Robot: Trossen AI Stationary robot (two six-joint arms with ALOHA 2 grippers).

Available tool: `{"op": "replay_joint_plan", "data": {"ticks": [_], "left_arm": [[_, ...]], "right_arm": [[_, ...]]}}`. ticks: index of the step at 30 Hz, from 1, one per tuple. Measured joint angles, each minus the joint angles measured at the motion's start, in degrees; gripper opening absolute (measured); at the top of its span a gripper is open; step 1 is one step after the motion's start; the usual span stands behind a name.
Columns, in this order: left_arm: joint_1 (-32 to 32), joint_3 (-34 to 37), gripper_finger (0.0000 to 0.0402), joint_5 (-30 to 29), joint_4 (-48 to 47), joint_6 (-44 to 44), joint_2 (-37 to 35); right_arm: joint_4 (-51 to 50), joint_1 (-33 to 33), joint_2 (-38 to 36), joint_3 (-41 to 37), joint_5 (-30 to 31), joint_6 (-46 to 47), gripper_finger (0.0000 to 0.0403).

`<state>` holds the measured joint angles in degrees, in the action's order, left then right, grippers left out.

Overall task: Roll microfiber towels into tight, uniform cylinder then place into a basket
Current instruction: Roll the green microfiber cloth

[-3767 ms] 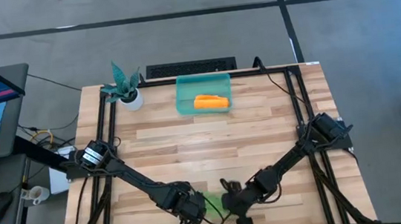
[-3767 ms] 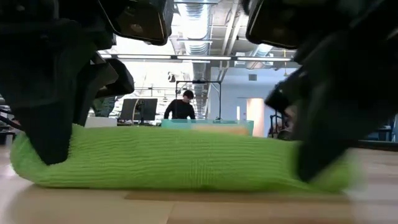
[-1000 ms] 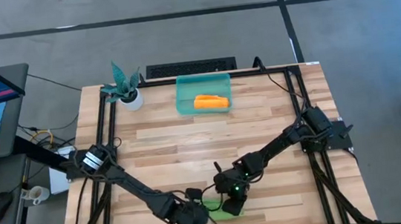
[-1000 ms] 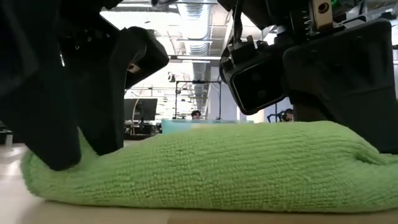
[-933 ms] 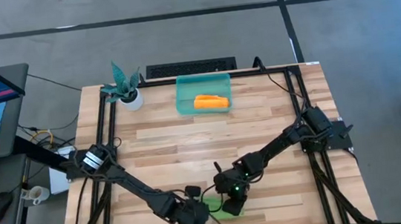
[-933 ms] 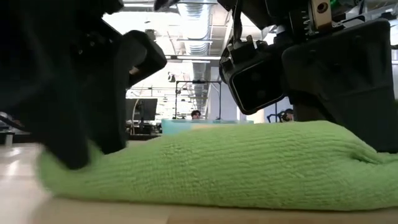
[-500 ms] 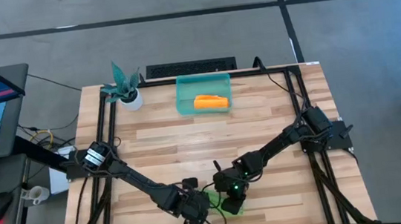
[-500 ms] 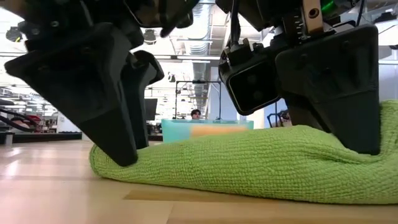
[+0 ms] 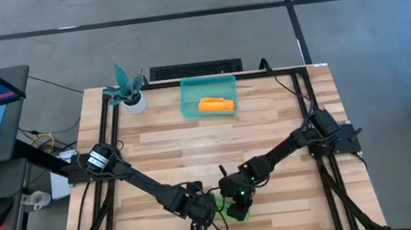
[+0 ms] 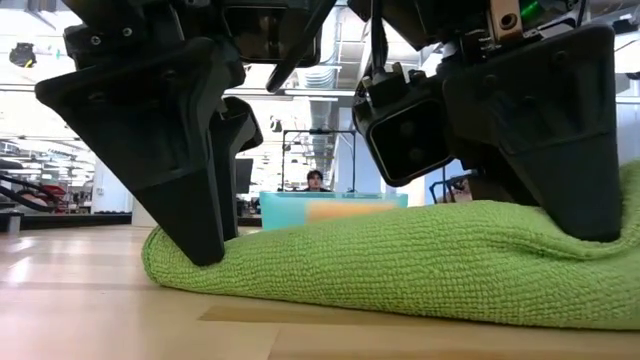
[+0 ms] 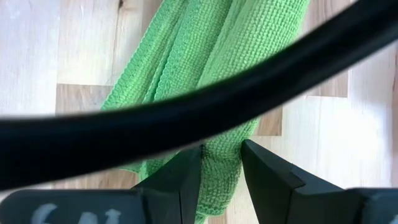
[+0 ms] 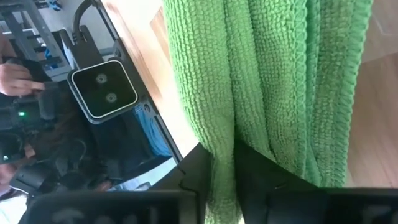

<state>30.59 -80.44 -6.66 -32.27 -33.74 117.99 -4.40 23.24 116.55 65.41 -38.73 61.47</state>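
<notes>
Green towel: the lime green towel [image 10: 400, 265] is seen as a loose, flattened roll at the 6 o'clock edge of the table [image 9: 269, 135], between the two tools.
Orange towel: the orange towel [image 9: 216, 105] is already rolled and lies in the teal basket [image 9: 189, 101] at 12 o'clock.
Handling: soft, light and limp — judged likely to sag and unroll unless both ends are pinched; the knit should not slip.
Where to hold: at the two ends of the roll, over the outer fold.
Left tool: the left tool [image 11: 221, 168] is clamped on a fold at one end of the green towel.
Right tool: the right tool [image 12: 224, 163] is clamped on a fold at the other end.
Change: compared with one second ago, the left tool has been brought inward toward the right one — the towel now lies shorter and bunched.
</notes>
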Motion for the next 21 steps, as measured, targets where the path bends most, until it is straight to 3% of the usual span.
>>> {"op": "replay_joint_plan", "data": {"ticks": [11,16,21], "left_arm": [[0.0,0.1,0.0112,0.3,-0.2,-0.3,0.1],[0.0,0.1,0.0112,0.4,-0.3,-2.7,0.1],[0.0,0.1,0.0112,1.3,-0.3,-4.1,0.1]], "right_arm": [[-2.3,-0.1,-0.4,0.1,2.7,-2.5,0.0179],[-4.7,0.0,-1.7,0.1,4.1,-5.4,0.0197],[-13.0,0.0,-5.6,-0.1,9.7,-10.2,0.0201]]}}
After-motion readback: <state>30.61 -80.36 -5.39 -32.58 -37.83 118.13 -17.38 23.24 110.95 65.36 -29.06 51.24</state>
